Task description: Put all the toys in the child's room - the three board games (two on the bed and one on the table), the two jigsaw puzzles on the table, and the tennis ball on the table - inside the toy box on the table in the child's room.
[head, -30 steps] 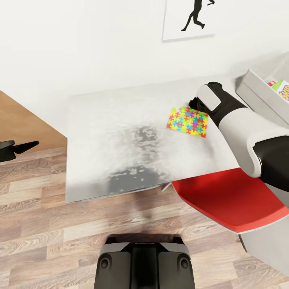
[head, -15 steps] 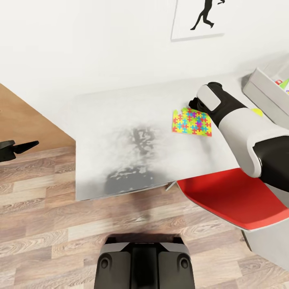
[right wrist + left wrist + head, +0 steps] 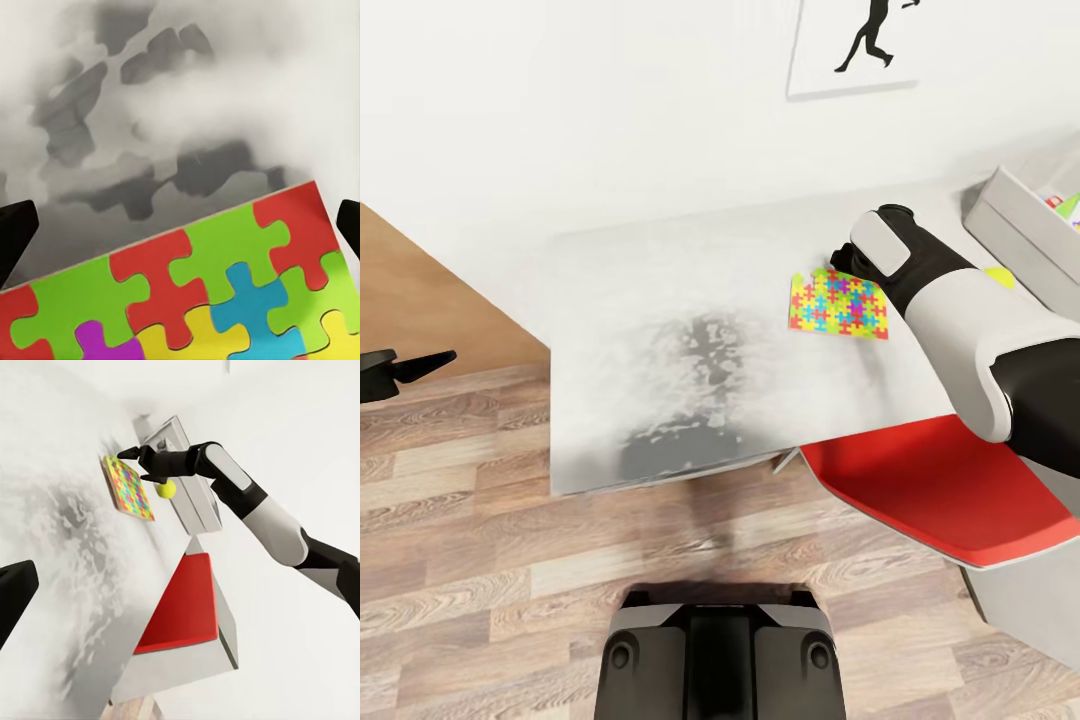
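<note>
- The right gripper hangs just over the far edge of the jigsaw puzzle, which lies flat on the desk toward its right end.
- In the right wrist view its two dark fingers stand spread wide at either side, with the puzzle's edge between them and nothing pinched.
- The tennis ball sits on the desk between the puzzle and the toy box, near the box's wall.
- The toy box stands at the desk's far right corner, with colourful game boxes inside.
- The left gripper hangs off the desk's left end above the wooden floor; whether it is spread or closed I cannot tell.
- A red chair seat sits under the desk's near right edge.
</note>
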`<state>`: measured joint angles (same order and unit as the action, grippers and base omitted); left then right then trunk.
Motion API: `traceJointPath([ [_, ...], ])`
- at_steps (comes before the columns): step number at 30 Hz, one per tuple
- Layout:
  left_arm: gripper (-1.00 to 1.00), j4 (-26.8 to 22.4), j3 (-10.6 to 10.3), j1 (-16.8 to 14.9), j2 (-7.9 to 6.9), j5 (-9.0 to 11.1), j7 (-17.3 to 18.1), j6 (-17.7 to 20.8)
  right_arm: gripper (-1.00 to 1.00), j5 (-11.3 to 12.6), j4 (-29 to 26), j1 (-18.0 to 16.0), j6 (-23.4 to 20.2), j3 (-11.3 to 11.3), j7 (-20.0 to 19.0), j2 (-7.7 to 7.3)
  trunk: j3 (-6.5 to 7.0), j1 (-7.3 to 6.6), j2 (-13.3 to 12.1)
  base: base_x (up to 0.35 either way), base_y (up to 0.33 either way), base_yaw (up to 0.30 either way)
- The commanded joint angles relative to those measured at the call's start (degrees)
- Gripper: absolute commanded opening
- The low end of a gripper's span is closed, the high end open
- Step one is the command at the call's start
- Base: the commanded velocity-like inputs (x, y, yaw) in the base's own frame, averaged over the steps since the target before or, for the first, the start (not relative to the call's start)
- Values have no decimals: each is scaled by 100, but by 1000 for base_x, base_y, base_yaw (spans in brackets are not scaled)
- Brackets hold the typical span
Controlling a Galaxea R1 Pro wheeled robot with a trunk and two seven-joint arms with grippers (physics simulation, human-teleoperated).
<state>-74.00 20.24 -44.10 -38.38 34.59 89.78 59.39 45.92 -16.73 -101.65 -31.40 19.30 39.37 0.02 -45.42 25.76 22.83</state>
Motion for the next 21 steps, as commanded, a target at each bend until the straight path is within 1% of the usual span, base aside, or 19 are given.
traceJointPath([
  [1, 100, -1, 0, -2, -4, -4, 22, 61, 100, 22, -6, -4, -39, 30, 27, -2, -7, 3, 9, -65, 0, 0],
  [10, 100, -1, -2, -2, -6, -5, 22, 61, 100, 22, -6, -4, -41, 30, 27, -2, -7, 3, 9, -16, 0, 0],
  [16, 100, 1, -2, -2, -14, -2, 22, 61, 100, 23, -6, -4, -42, 30, 25, 4, -7, 3, 9, -81, 0, 0],
  [21, 100, 0, -1, -2, -19, 3, 22, 61, 100, 28, -6, -4, -42, 30, 25, 6, -7, 3, 9, -24, 0, 0],
])
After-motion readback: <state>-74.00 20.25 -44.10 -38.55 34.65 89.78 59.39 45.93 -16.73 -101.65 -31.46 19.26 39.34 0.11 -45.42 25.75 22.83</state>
